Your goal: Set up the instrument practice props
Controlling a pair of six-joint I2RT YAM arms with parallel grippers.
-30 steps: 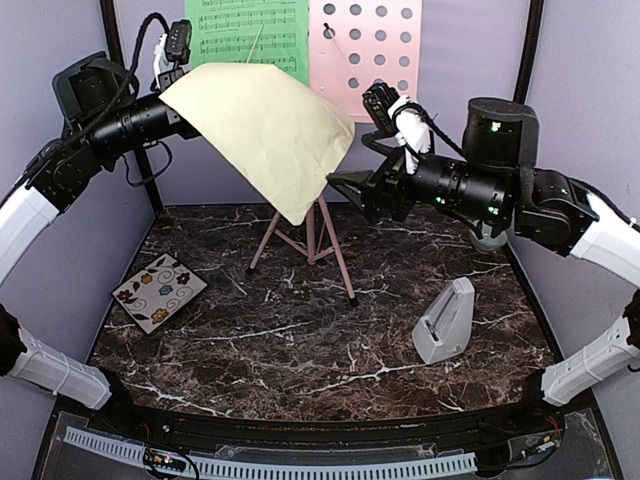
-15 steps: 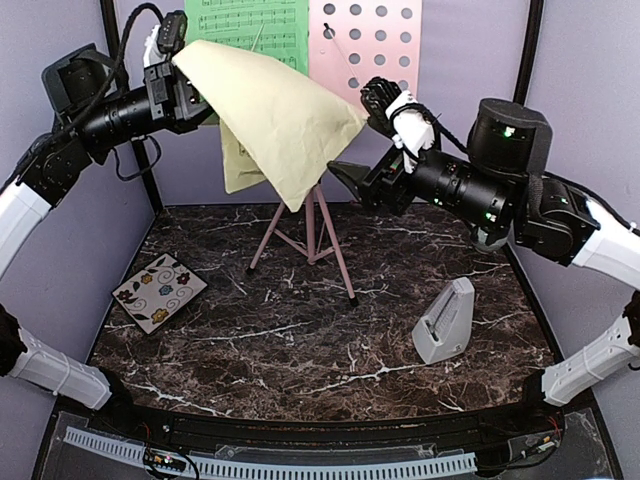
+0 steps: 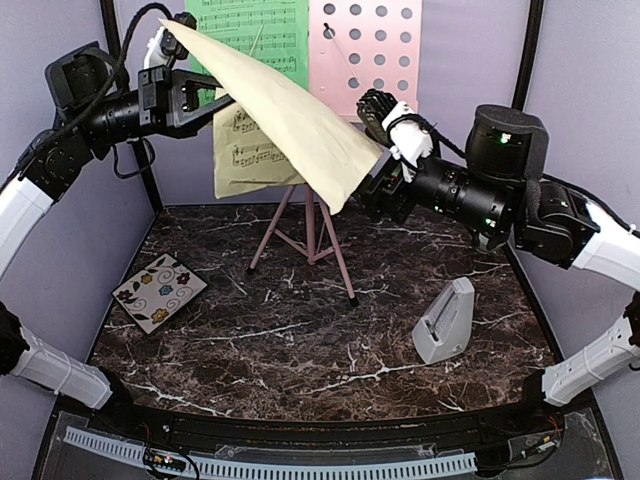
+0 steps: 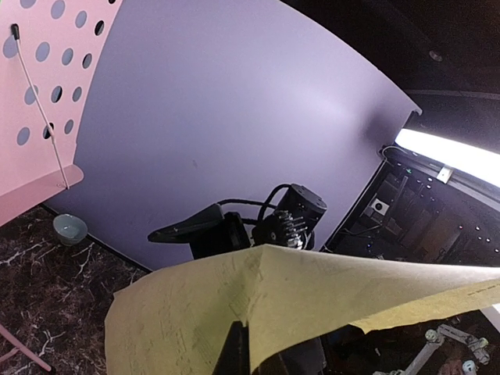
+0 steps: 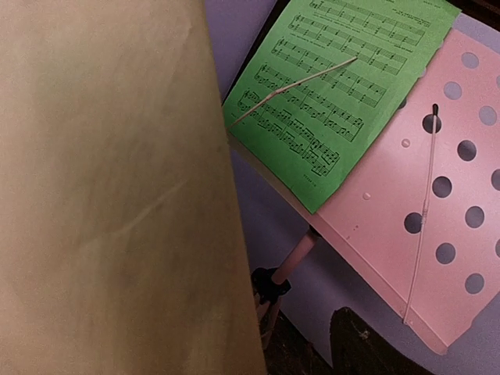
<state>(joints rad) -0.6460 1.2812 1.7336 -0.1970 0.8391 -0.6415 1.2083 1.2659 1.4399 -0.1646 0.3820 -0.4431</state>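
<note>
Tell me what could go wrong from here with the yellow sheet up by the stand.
1. The left tool grips the pale yellow sheet at one edge only. The sheet bows and droops, so it may crease or slip.
2. It hangs right in front of the green sheet on the pink stand; a sweep could drag that sheet from under its thin wire.
3. The right tool sits near the stand and might bump it.

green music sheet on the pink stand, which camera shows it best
Right wrist: the green music sheet lies close and sharp, staves readable, on the pink perforated stand desk. Top external shows it small, partly behind the pale yellow music sheet. Left wrist misses it.
</note>
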